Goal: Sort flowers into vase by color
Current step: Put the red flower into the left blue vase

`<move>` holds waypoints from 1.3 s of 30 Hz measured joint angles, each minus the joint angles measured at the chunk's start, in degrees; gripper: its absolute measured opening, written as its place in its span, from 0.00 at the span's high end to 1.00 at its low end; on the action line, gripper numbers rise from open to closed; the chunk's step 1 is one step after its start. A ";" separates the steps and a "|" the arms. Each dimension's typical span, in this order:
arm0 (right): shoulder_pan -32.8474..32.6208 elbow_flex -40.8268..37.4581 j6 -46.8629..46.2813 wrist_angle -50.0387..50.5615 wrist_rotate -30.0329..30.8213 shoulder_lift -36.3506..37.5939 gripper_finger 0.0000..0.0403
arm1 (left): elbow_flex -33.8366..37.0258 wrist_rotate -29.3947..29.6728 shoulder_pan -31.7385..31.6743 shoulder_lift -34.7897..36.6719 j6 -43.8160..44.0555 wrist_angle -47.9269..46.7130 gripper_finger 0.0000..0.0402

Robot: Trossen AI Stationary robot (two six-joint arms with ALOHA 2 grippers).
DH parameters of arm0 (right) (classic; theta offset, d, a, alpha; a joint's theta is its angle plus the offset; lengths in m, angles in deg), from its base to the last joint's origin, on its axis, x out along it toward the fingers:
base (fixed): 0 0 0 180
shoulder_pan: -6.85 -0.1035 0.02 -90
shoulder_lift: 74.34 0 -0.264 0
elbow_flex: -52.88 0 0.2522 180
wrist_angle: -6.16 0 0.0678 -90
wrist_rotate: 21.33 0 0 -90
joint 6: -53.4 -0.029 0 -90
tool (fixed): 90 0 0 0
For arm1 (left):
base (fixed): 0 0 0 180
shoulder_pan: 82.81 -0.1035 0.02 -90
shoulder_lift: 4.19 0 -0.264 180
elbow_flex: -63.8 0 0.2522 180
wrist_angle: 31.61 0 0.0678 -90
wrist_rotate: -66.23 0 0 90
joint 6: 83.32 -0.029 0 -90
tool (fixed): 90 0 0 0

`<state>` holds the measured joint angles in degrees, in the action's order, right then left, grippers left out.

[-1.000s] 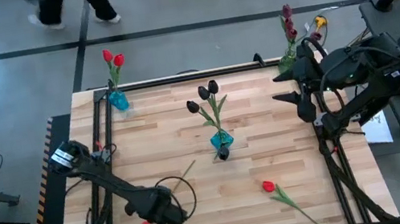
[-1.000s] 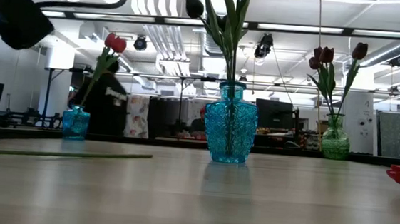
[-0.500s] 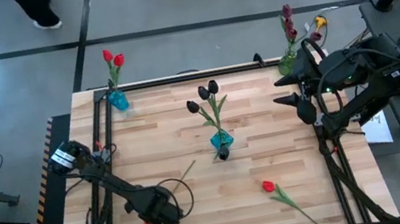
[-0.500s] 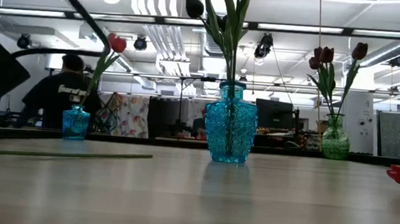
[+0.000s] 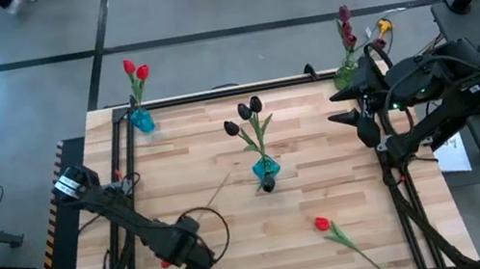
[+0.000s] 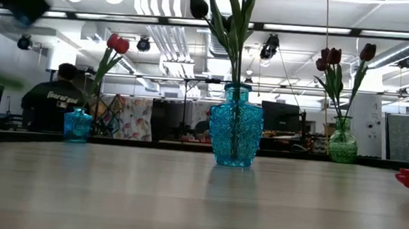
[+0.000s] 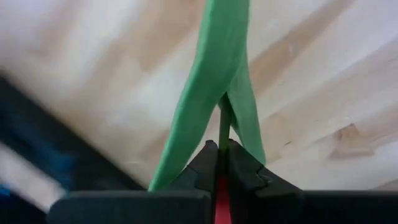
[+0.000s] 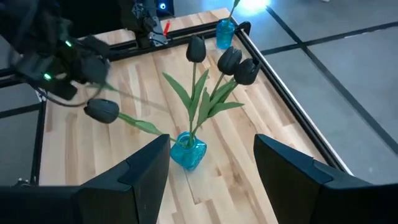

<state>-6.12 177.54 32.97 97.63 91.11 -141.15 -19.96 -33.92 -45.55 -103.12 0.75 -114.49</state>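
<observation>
My left gripper [image 5: 192, 258] is shut on a red tulip near the table's near left corner. The tulip's red head [image 5: 165, 262] is beside the gripper, and its stem [image 5: 216, 195] slants toward the centre blue vase [image 5: 265, 167], which holds black tulips [image 5: 244, 111]. A small blue vase [image 5: 141, 122] at the far left holds two red tulips [image 5: 136, 70]. A green vase [image 5: 344, 73] at the far right holds maroon tulips [image 5: 344, 19]. Another red tulip [image 5: 323, 224] lies flat on the table, near right. My right gripper [image 8: 211, 168] hangs open, raised by the right edge. My left gripper pinches the tulip's thin stem [image 7: 222, 127] between its two fingertips, close to the head, whose red [image 7: 221, 199] shows just behind the tips. The fingers come from above, pointing steeply down. The stem and its leaves [image 7: 208, 74] reach out past the tips, clear of the tabletop.
Black rails [image 5: 120, 174] run along the table's left, right and far edges. A person stands in the room beyond the far left vase [image 6: 77, 125]. Bare wood lies between the centre vase and the near edge.
My left gripper has shut on the red tulip's stem and risen a little with it. The tulip, which lay flat on the table, is lifted clear, and its stem still slants toward the centre vase. My right gripper stayed in place.
</observation>
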 joint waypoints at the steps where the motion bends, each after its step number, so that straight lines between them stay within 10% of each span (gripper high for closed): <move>1: -0.02 0.25 0.01 -0.06 0.06 0.00 0.44 | -2.32 2.01 0.33 0.60 -0.83 -3.86 1.00; 6: 0.00 1.44 0.00 -0.56 0.08 -0.02 0.44 | -13.90 10.52 3.12 3.88 -4.64 -21.81 1.00; 16: 0.00 2.30 -3.11 -0.58 0.13 0.00 0.44 | -11.95 26.85 8.11 18.06 3.82 -18.99 1.00; 24: 0.00 2.31 -8.79 -0.56 0.04 -0.06 0.44 | -11.08 45.31 8.45 27.66 -7.26 4.33 1.00; 32: 0.00 2.32 -11.79 -0.74 0.06 -0.42 0.44 | -5.19 69.95 4.83 34.33 3.65 25.55 1.00; 39: 0.00 2.23 -11.96 -3.79 0.06 -2.19 0.44 | 2.23 65.82 -7.72 36.07 -6.02 50.36 1.00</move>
<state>-6.12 179.76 21.02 93.84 91.17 -143.34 -17.73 31.90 -53.27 -67.05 -5.27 -64.13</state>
